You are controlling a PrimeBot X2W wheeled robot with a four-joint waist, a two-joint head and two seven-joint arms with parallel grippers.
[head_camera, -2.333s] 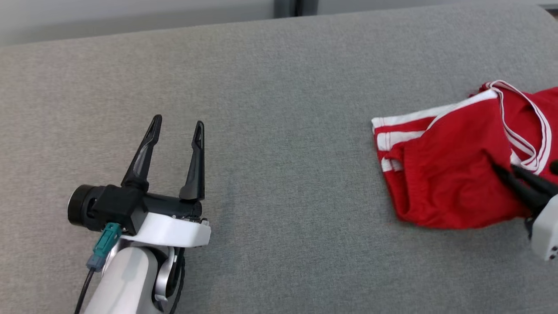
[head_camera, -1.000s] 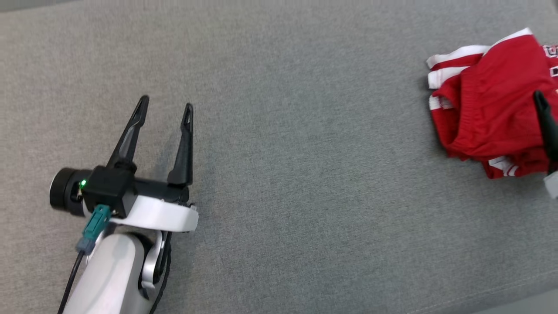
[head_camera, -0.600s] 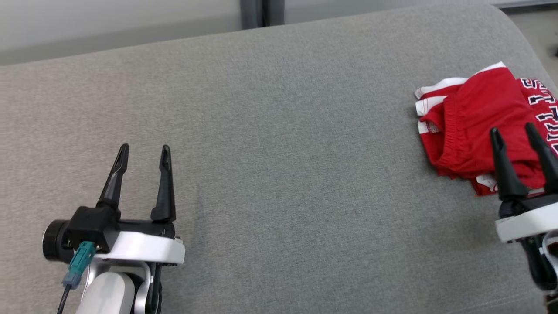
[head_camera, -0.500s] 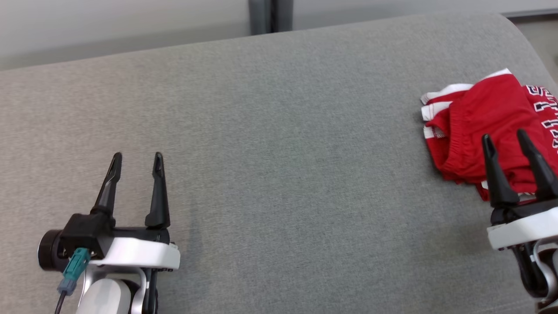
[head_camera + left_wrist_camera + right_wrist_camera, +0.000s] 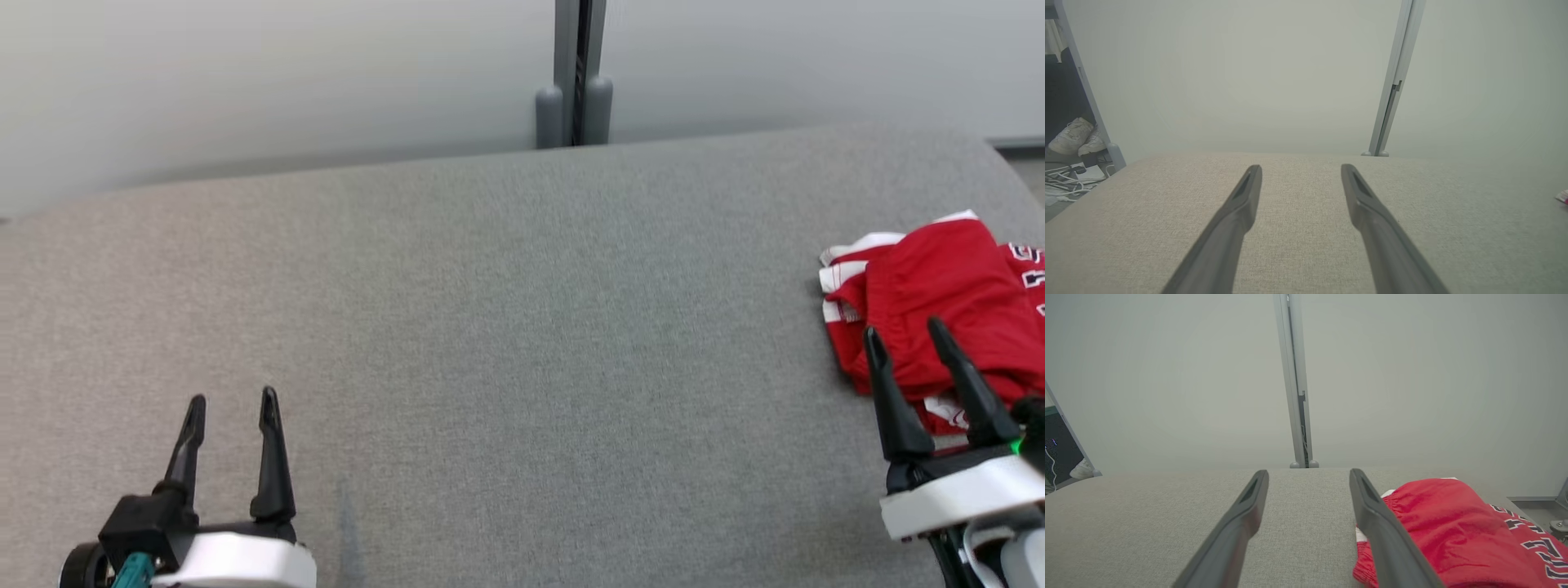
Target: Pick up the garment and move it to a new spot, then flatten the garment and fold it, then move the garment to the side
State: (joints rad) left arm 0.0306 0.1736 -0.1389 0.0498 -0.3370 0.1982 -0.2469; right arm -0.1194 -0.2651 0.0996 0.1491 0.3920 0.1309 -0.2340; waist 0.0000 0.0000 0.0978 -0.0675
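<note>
Grey padded surface (image 5: 522, 327), red garment (image 5: 947, 278) bunched far right, left gripper (image 5: 232, 398) and right gripper (image 5: 904, 328) spread, empty

A wide bare stretch of cushion (image 5: 522, 327) is left between the left tool (image 5: 232, 397) and the right tool (image 5: 903, 328). The right end is taken up by the garment (image 5: 939, 278), bunched just ahead of that tool. The far edge is closed off by a wall (image 5: 245, 73) and post (image 5: 574, 73).
</note>
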